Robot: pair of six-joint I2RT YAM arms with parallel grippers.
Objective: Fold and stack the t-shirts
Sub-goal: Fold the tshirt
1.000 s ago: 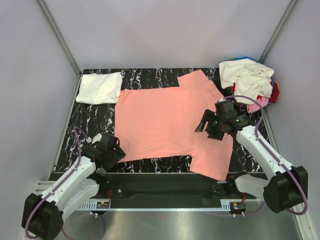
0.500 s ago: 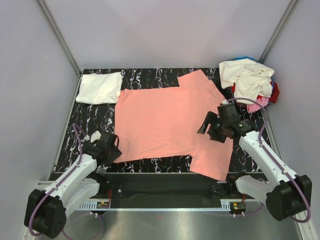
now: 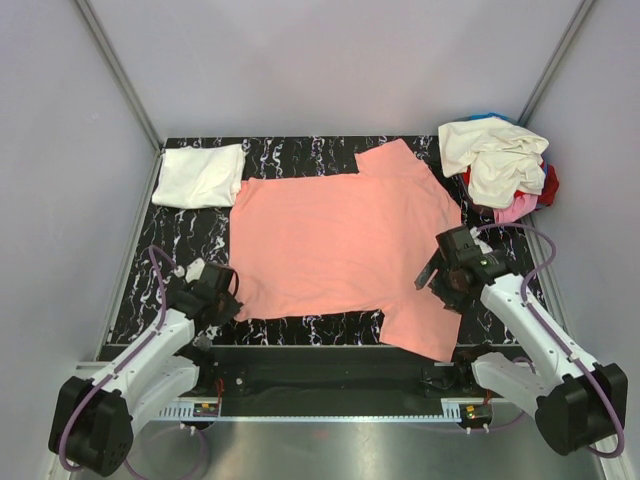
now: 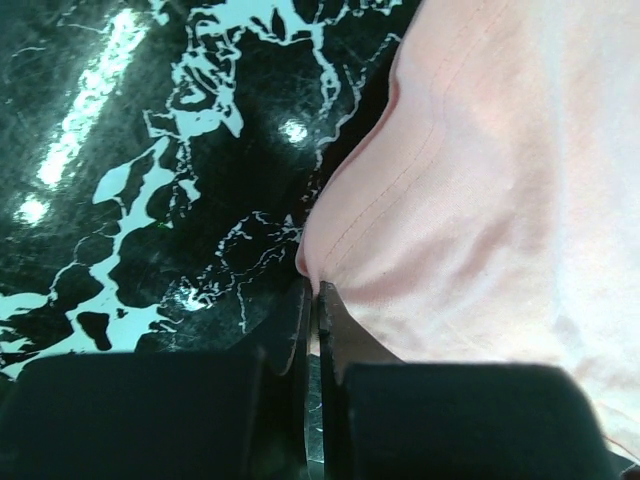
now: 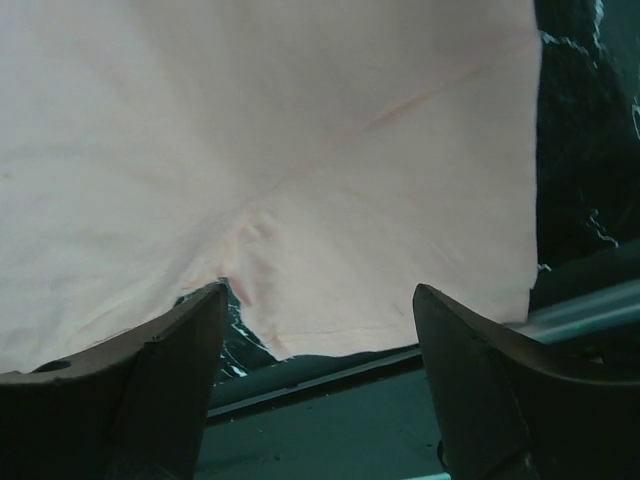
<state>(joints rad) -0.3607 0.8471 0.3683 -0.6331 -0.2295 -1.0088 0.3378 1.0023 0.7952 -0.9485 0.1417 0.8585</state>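
Left end effector [image 4: 312, 305] is pinched shut on the near-left hem corner of the salmon shirt [image 3: 330, 240], and the right end effector [image 5: 318, 300] hangs spread over the near sleeve's armpit. It lies flat mid-surface [image 3: 190, 235]. Looks like light, floppy cotton, so I'd grab corners or seams, not the middle.

A robot lab cell, this: plain pale panel walls [image 3: 330, 60] framed by aluminium struts [image 3: 117, 70] close off left, right and far sides. Black marbled tabletop [image 3: 190, 240] inside, and two cabled white arms [image 3: 150, 355] bolted to a metal rail [image 3: 330, 412] along the near edge.
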